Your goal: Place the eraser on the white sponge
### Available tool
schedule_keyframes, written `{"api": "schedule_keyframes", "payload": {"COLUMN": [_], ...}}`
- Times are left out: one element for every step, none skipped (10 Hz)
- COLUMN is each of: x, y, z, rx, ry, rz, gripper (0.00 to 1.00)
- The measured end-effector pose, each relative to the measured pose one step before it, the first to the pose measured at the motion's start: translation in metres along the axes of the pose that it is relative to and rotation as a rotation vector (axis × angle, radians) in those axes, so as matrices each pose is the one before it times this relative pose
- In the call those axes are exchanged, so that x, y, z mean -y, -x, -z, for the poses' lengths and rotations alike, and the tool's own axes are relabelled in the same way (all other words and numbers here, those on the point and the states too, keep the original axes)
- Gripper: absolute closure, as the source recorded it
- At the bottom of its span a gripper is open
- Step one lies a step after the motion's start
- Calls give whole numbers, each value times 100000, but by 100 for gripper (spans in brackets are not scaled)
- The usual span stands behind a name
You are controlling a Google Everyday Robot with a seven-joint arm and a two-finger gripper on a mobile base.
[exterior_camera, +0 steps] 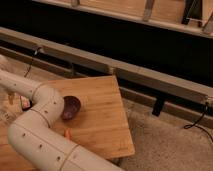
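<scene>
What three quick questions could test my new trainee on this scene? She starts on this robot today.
1. True or false: the dark bowl stands on the wooden table.
2. The small orange object lies: A) inside the bowl, B) on the table, nearer the camera than the bowl, C) on the floor.
3. Where is the tool?
Key: 1 true; 2 B; 3 at the view's left edge, over the table, past the arm's elbow, mostly hidden.

Single view, high and looking obliquely down along the robot's own arm [40, 135], which fills the lower left foreground. Wooden table [105, 120] sits mid-distance; dark bowl [71, 106] near the arm. Gripper lies toward the left edge, hidden by the arm.
</scene>
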Motion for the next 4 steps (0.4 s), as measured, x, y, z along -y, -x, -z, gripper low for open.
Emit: {"api": "schedule_keyframes", "payload": {"x": [2076,901,63,-424], "y": [-45,-99,-118,29], "z": [2819,1135,-87,115], "rx": [597,-123,-477,194], "ry": [-2088,-557,-407,461], "rz": [-5767,-2113,-49,451], "gripper": [20,20,20,20]}}
